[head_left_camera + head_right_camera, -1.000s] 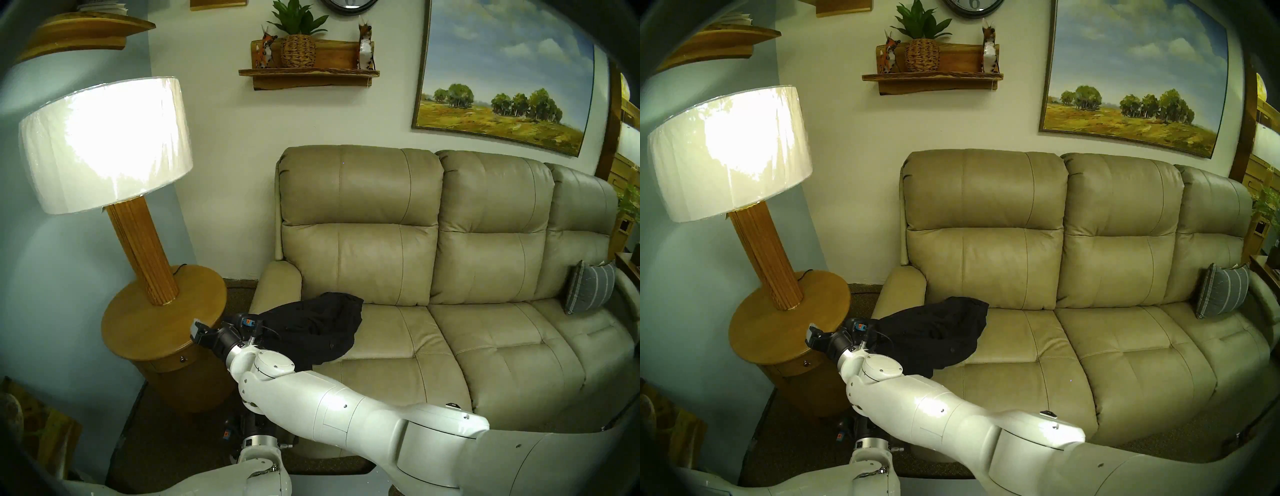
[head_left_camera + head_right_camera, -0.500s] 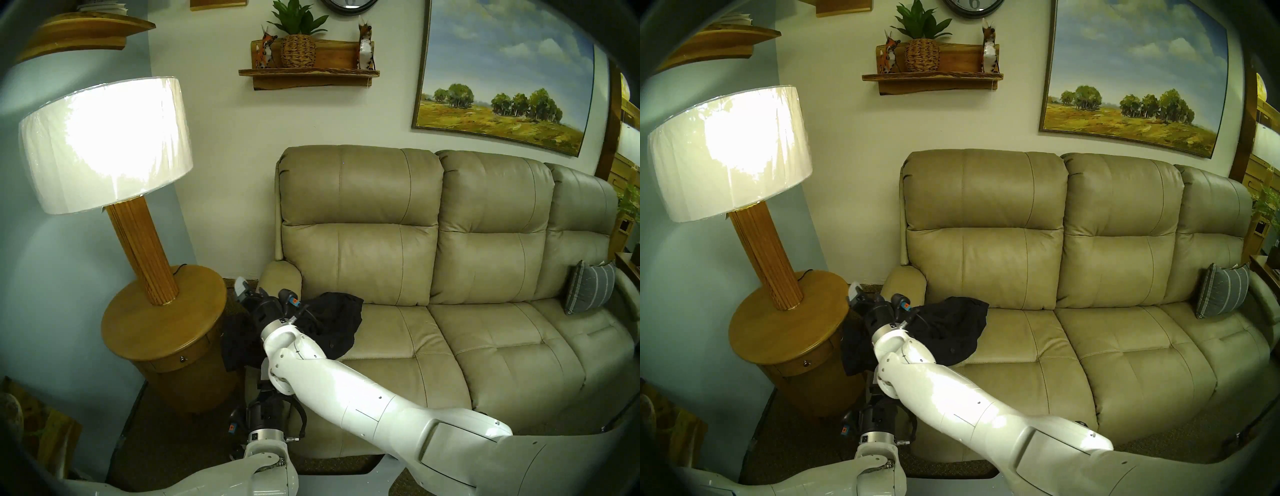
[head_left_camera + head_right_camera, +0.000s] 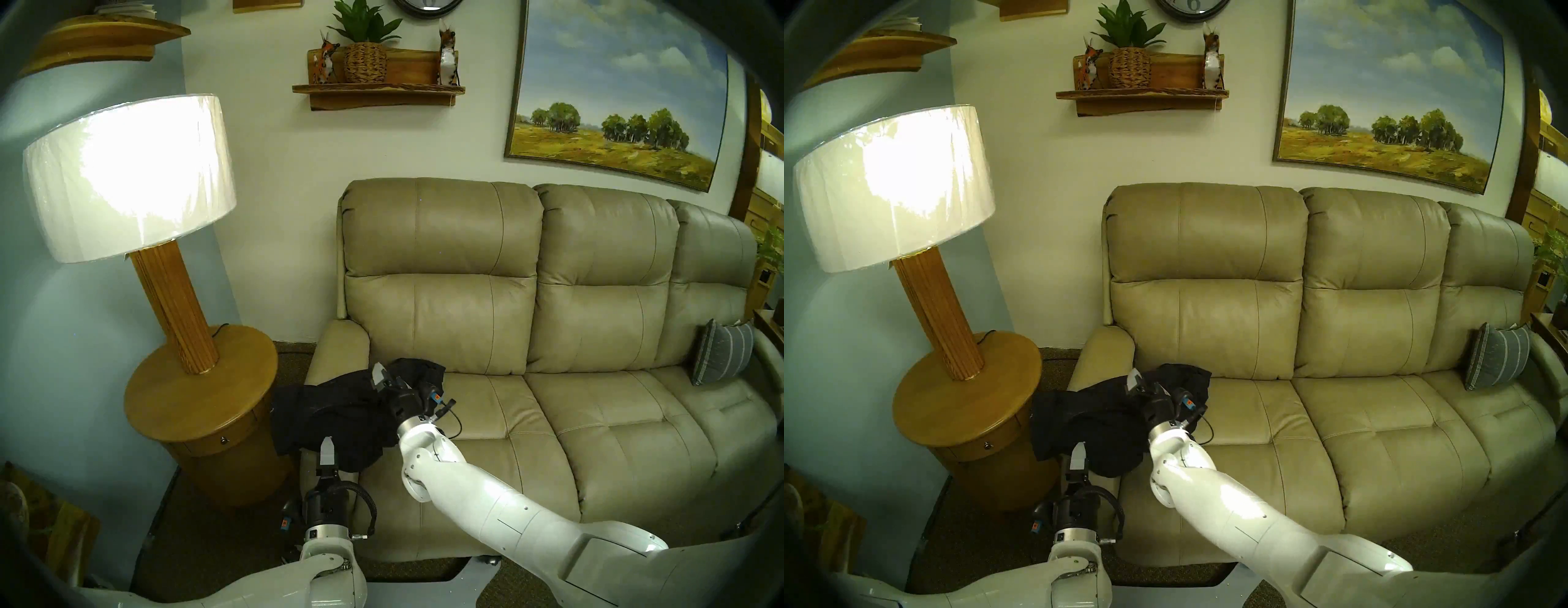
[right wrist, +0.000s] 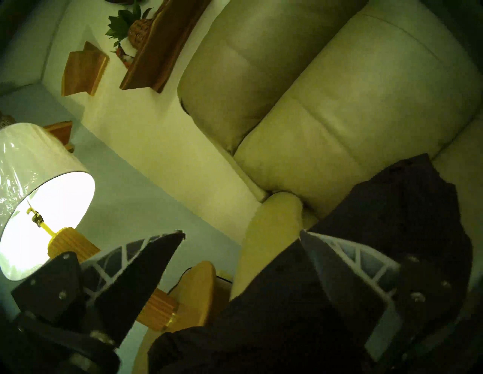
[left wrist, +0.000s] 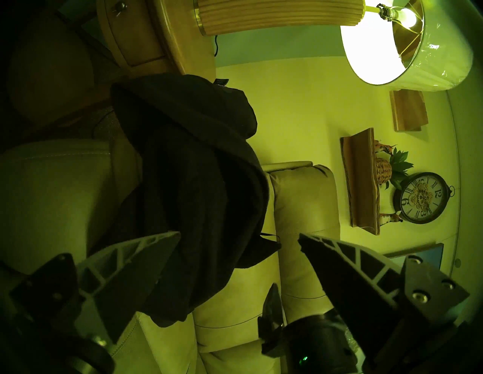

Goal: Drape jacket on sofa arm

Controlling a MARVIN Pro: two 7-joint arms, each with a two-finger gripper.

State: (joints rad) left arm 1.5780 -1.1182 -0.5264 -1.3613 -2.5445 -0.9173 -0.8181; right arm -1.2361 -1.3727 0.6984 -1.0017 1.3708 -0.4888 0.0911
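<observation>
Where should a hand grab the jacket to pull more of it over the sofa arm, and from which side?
Probably the jacket by its raised bunch on the seat cushion, right hand from above: that fold stands up, while the rest lies flat over the sofa arm.

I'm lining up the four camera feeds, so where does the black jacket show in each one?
Head stereo left: jacket, lower centre, over the sofa arm.
Head stereo right: lower centre-left.
Left wrist: centre, a dark hanging mass.
Right wrist: lower right.
Shared landmark: the lit lamp, in all four.
</observation>
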